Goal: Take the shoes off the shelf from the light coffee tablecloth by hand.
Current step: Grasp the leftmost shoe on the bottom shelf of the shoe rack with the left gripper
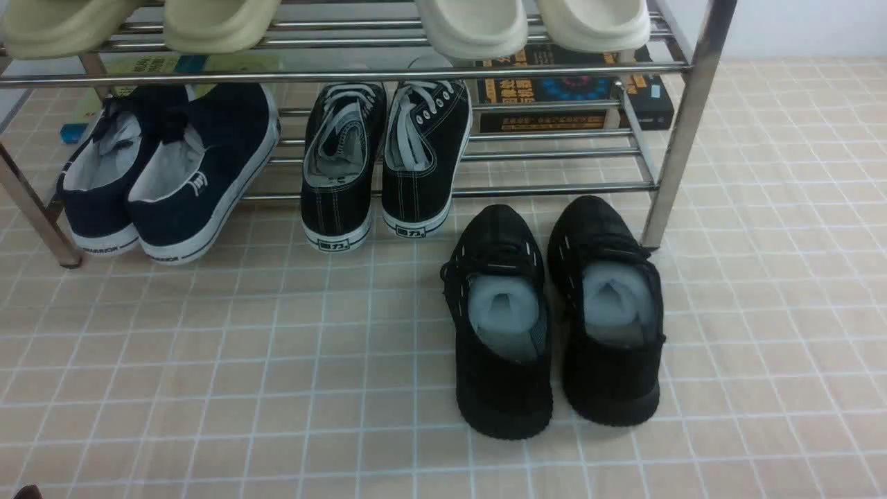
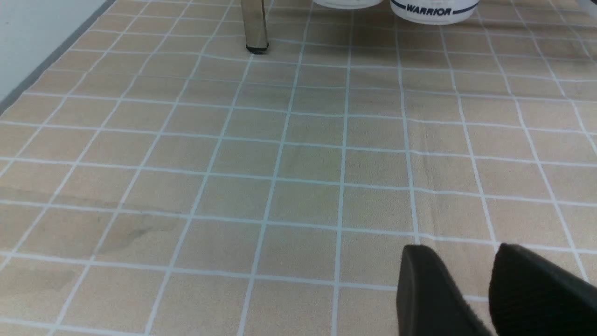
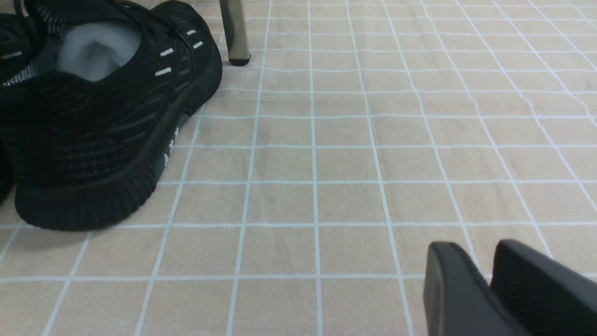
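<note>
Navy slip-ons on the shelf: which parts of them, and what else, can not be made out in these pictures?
- navy slip-ons: front view, toes lost in shadow under the shelf rail; left wrist view, only white heels, cut off by the top edge.
- books: front view, titles blurred, crossed by rails.
- pale slippers: front view, cut off by the top edge.

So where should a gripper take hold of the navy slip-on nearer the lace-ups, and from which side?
By the heel collar, one finger inside the open mouth, one behind the heel. Come from the robot's side, low: the navy slip-on sits heel-out on the shelf, toe tucked under the upper rail, so a top approach looks blocked.
</note>
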### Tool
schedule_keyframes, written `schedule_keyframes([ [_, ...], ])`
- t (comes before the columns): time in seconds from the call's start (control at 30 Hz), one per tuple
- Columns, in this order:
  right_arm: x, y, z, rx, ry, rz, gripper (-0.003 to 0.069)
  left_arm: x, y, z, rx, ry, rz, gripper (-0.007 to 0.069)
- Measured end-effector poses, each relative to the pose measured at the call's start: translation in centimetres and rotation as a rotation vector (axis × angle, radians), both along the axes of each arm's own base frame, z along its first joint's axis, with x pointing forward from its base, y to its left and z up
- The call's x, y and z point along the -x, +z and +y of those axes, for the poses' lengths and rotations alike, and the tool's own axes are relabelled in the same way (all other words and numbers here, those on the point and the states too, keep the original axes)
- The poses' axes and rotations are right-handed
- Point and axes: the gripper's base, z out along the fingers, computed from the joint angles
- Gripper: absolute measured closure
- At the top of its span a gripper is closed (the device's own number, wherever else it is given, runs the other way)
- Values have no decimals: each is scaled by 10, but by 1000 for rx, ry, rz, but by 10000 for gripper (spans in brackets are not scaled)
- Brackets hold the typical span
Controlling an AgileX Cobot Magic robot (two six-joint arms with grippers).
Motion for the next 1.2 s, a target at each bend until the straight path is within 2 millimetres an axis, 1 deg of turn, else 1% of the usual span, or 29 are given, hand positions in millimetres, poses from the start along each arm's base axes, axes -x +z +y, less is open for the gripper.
schedule_keyframes([
  [1.2,0,0,0,0,0,0,464,0,0,0,0,0,0,384],
])
